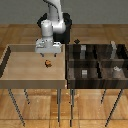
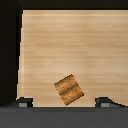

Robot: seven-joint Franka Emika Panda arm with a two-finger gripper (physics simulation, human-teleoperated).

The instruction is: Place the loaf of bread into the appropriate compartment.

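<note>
Loaf of bread [image 1: 48, 63] lay flat on light tan tray [image 1: 20, 70], ungrasped, toward tray's side nearer bin. Hand [image 1: 48, 53] hovered directly above loaf, fingers [image 2: 22, 103] spread apart, released, holding nothing. Compartment [image 1: 84, 74] with low grey block sat in dark bin, exterior view's right of tray, apart from loaf.

Exterior view: raised, set back, looks down at the arm across the light tray [image 1: 20, 70] and dark bin [image 1: 95, 75] on thin-legged stands; wrist view: close, straight down on the tray floor [image 2: 75, 45], sharing only the bread loaf [image 1: 48, 63] [image 2: 68, 90] patch.
</note>
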